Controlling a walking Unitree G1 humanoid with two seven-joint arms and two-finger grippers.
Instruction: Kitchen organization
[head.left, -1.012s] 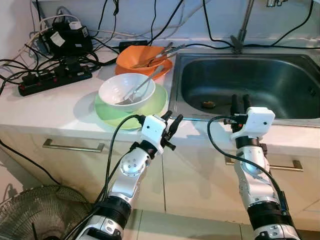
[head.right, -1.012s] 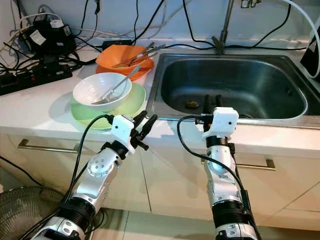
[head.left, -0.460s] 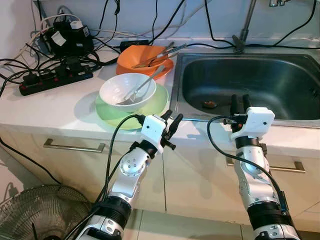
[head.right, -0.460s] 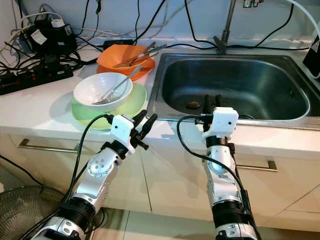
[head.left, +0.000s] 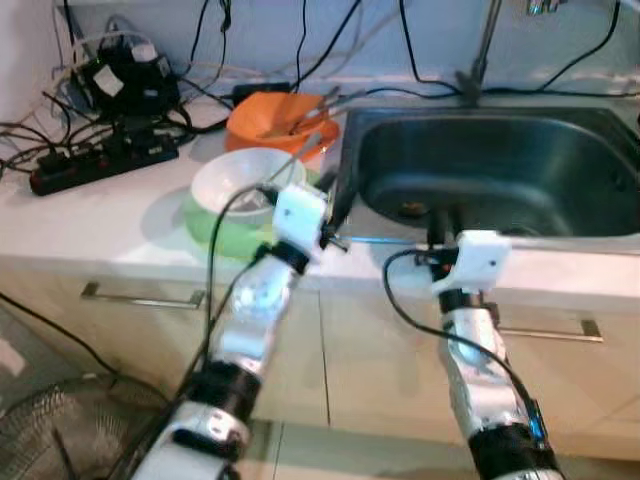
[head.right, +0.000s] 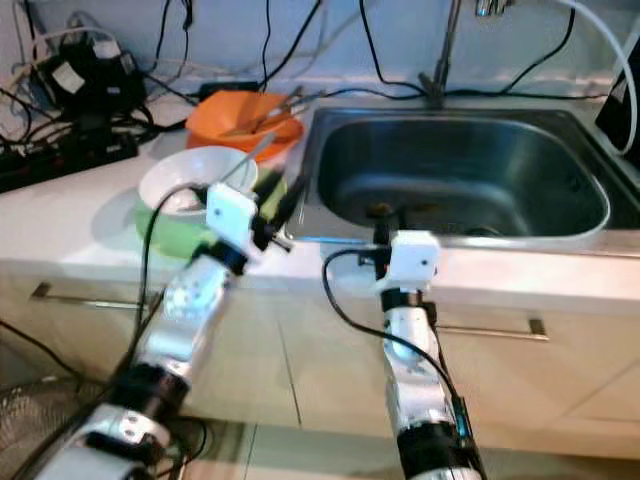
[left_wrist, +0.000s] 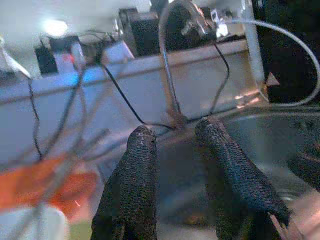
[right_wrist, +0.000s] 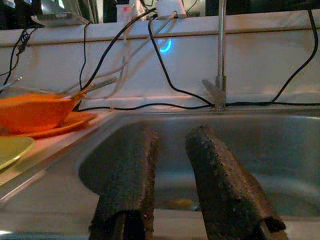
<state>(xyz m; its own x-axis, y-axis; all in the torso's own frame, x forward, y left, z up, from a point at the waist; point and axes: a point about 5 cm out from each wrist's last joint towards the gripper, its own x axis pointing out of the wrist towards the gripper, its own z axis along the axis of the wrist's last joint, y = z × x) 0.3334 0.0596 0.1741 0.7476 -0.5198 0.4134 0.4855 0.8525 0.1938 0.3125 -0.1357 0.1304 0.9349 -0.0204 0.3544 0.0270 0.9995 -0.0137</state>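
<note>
Left gripper (head.left: 333, 196), jaws apart, hovered mid-frame beside stacked white bowl (head.left: 235, 181); right gripper (right_wrist: 172, 165), empty, jaws apart, faced sink (head.left: 560, 150).

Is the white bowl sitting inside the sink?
No, the white bowl sits on a green plate on the counter, to the left of the sink.

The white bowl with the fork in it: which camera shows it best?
The left eye view: the white bowl sits partly hidden on its green plate, just behind the left gripper. The right eye view hides more behind that arm. The left wrist view catches a blurred edge.
</note>
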